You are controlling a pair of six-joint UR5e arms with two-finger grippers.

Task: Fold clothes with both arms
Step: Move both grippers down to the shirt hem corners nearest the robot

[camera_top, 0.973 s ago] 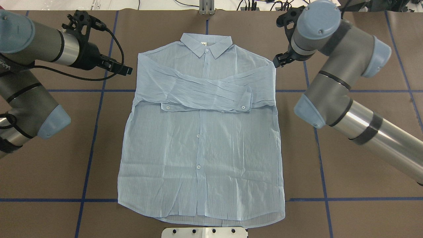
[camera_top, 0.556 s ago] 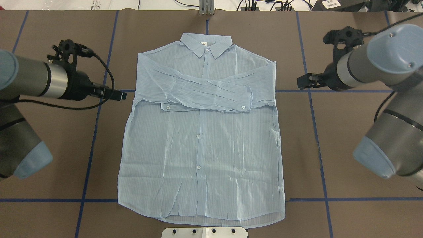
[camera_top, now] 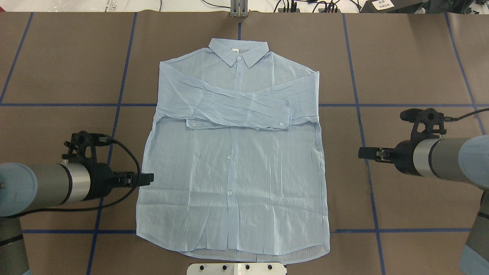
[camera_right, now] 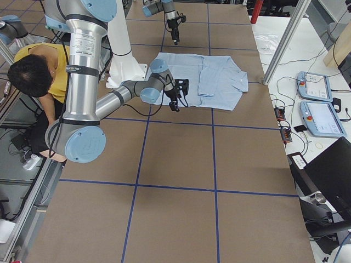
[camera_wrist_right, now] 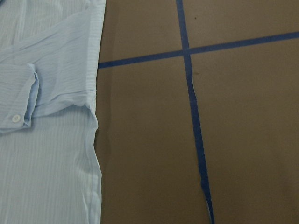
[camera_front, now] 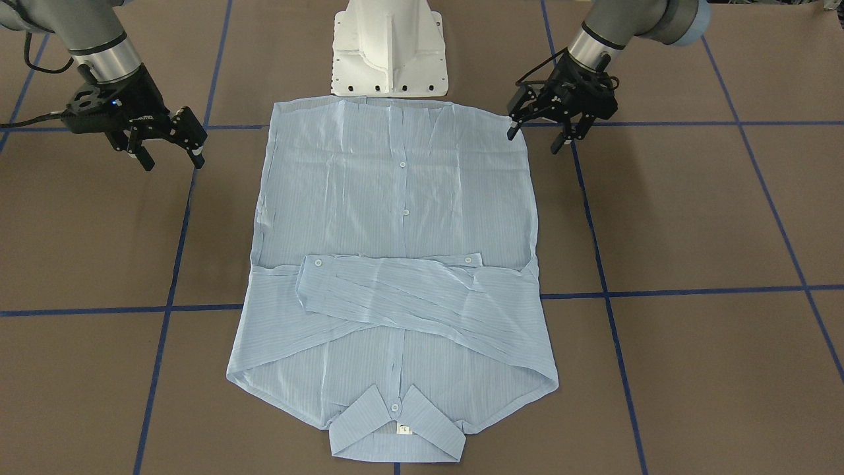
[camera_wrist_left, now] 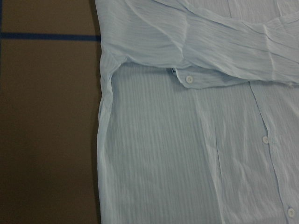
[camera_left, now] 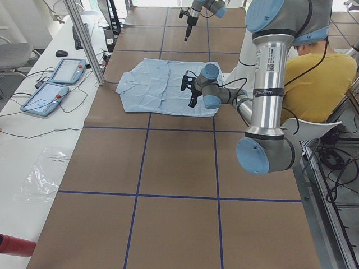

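The shirt [camera_top: 233, 172] lies flat and front up at the middle of the table [camera_top: 420, 57], buttoned, both sleeves crossed over its chest, the collar toward the far edge and the hem at the near edge by the base [camera_front: 389, 53]. The left gripper [camera_front: 534, 138] has its jaws spread wide and holds nothing, one fingertip in the air by the shirt's side edge on that side. The right gripper [camera_front: 173, 160], equally wide and empty, hangs over bare table, apart from the opposite side edge.
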